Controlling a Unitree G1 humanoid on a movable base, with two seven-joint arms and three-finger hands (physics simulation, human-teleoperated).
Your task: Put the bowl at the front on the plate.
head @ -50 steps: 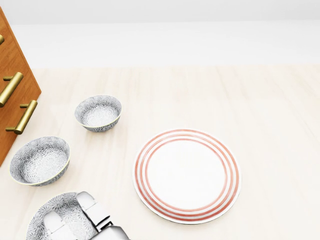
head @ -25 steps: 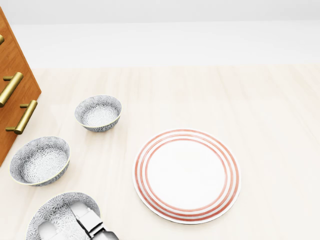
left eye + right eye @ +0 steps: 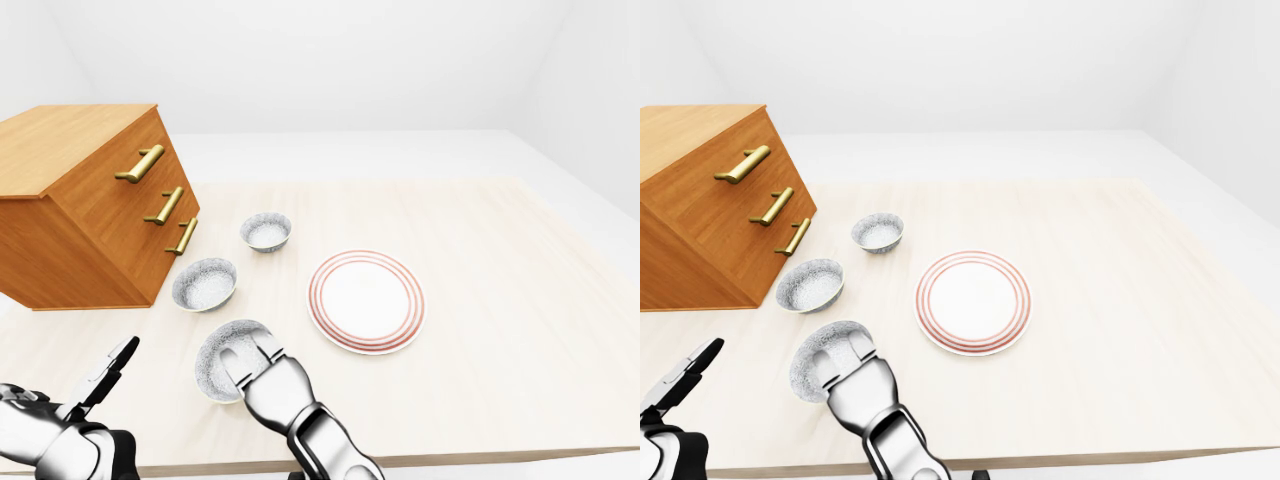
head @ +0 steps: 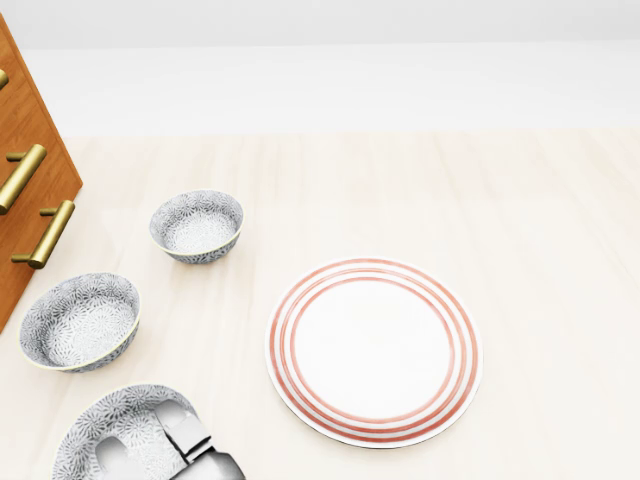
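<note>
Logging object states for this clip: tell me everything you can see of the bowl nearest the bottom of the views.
The nearest bowl is a round, ceramic-looking bowl with a fine grey-and-white floral pattern inside and out. It stands upright on the pale wooden table, lowest of three matching bowls in a row, left of the red-ringed plate. The right hand reaches over its rim, fingers inside; whether they grip cannot be told.

The right hand [image 3: 262,368] covers part of the nearest bowl [image 3: 215,355]; head view's bottom edge crops both
</note>
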